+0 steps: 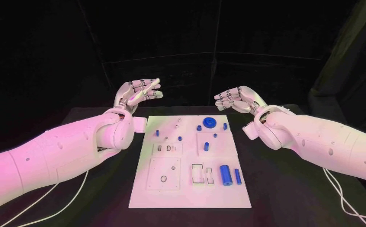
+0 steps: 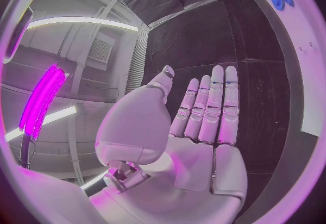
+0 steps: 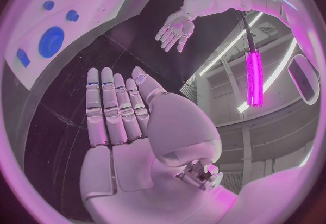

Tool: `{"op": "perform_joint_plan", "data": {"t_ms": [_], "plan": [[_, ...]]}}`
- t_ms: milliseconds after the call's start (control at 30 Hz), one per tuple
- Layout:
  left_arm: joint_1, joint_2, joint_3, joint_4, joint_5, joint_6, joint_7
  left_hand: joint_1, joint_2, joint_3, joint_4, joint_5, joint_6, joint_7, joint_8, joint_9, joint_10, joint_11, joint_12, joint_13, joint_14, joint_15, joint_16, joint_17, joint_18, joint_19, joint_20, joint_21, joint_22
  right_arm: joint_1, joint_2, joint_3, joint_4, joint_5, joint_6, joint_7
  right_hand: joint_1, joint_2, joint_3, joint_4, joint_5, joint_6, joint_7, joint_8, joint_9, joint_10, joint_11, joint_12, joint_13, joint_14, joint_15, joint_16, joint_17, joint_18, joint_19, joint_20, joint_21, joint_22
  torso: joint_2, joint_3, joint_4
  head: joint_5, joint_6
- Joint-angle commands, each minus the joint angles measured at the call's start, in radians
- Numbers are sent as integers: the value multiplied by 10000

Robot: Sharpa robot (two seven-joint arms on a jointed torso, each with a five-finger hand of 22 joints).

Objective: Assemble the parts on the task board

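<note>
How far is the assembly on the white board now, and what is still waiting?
Little looks done. On the task board the large blue cylinder and the thin blue peg lie loose near the front; the blue gear sits at the far end, seated or not I cannot tell. Nothing is in hand: the left hand and right hand are raised beyond the board, empty. Picking and placing remain.

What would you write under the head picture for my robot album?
Both robot hands, left and right, hover open behind the white board of blue parts.
</note>
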Motion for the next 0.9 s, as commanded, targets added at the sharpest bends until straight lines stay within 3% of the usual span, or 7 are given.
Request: {"op": "perform_joint_plan", "data": {"t_ms": [33,200,267,367,600,667,900], "plan": [[20,-207,8,316,-464,253,-77,143,33,11,-88,51,196,-60,26,-15,353,-97,76,33,385,-125,129,149,154,332,-111,98,0,182,11,9,-19,-2059,41,-416,34,-327,500,-72,-19,847,-186,-106,25,1145,-282,-276,30,1475,-425,125,131,209,1103,-454,532,128,263,-22,30,-33,88],[22,-779,8,1112,-769,420,-244,220,61,-22,-190,57,580,-196,22,-30,1034,-293,142,112,974,-343,318,493,145,891,-345,248,14,576,18,11,89,-4402,401,-1247,-80,-688,459,-53,101,1129,-334,-163,36,1630,-522,-331,72,2524,-764,443,360,209,2451,-905,1524,579,546,-47,23,-81,205],[22,-976,8,1438,-895,494,-300,234,68,-29,-212,57,655,-210,3,-39,1145,-318,119,122,1040,-371,329,574,141,968,-377,252,3,713,34,13,177,-5322,634,-1645,-79,-788,422,-40,142,1180,-440,-208,30,1852,-664,-314,101,3850,-1053,1388,848,235,3018,-1194,2005,814,664,-59,31,-110,247],[22,-1200,7,1853,-1004,578,-360,241,68,-36,-227,57,685,-218,-18,-48,1191,-327,92,124,1068,-383,330,623,138,1005,-393,249,-6,860,104,15,268,-6523,937,-2164,-181,-915,477,-36,238,1277,-515,-348,22,2100,-840,-440,112,3876,-1174,3100,1881,168,3411,-1441,2687,1194,808,-76,50,-165,282],[19,-1436,5,2390,-1088,727,-443,254,50,-67,-273,57,634,-192,-148,-100,1113,-295,-87,89,1068,-372,291,745,124,1055,-403,213,-42,986,410,19,350,-8674,1459,-3114,-493,-1075,649,11,206,1089,-577,-626,8,1944,-810,-676,100,3839,-1235,5121,3313,138,3680,-1461,3617,1749,1134,-95,96,-229,329],[17,-1475,5,2463,-1095,763,-466,253,49,-76,-284,56,620,-181,-184,-113,1083,-282,-140,77,1056,-363,273,778,120,1058,-399,197,-55,998,504,20,371,-9155,1554,-3329,-617,-1112,679,52,150,938,-651,-642,5,1855,-839,-657,109,3913,-1257,6619,4882,121,3891,-1428,3975,1952,1191,-95,100,-227,304],[13,-1600,1,2650,-1104,877,-552,254,50,-80,-291,57,615,-178,-202,-120,1068,-277,-169,71,1051,-359,264,798,119,1061,-397,188,-62,1012,723,25,441,-10032,1692,-3767,-825,-1256,834,123,-47,748,-673,-616,26,1368,-794,-643,138,3901,-1224,9904,8335,-293,4434,-1373,7171,5614,1366,-87,108,-241,360]]}}
